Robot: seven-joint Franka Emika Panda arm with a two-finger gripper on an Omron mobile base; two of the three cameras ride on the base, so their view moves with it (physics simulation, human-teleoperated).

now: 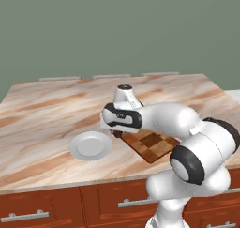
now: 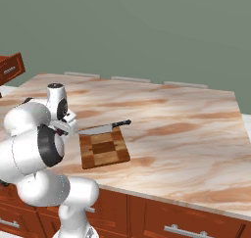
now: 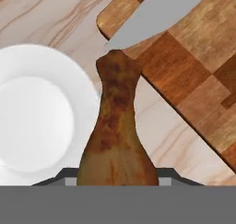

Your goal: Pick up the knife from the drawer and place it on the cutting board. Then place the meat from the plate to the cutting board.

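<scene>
One item left to place: the meat (image 3: pixel 117 131), which hangs in the gripper (image 3: pixel 118 179) and fills the lower middle of the hand view, thick end at the fingers and thin end pointing away. The jaws pinch the thick end from both sides; the tips themselves are hidden behind the meat.

The plate (image 1: pixel 91 145) sits bare on the counter (image 1: pixel 42 110). In the hand view the plate (image 3: pixel 32 112) lies to one side under the meat, and the board (image 3: pixel 193 75) lies to the other. The meat's long axis points at the near corner of the board, where the knife (image 3: pixel 161 15) tip shows.

The knife (image 2: pixel 100 129) rests along the board's (image 2: pixel 104 151) far edge in the right base view, blade over the wood, dark handle sticking out past the edge on the side away from the arm. The near part of the board is free.

Judgement: the meat hangs over bare counter between plate and board, so the carry is partway. The coming move turns on one direction, sideways from the plate toward the board, far enough that the whole drumstick clears the board's edge. The thin end is closest to the blade, so the drop should aim at open squares short of the knife.

Open drawer visible at the top left of the right base view.
</scene>
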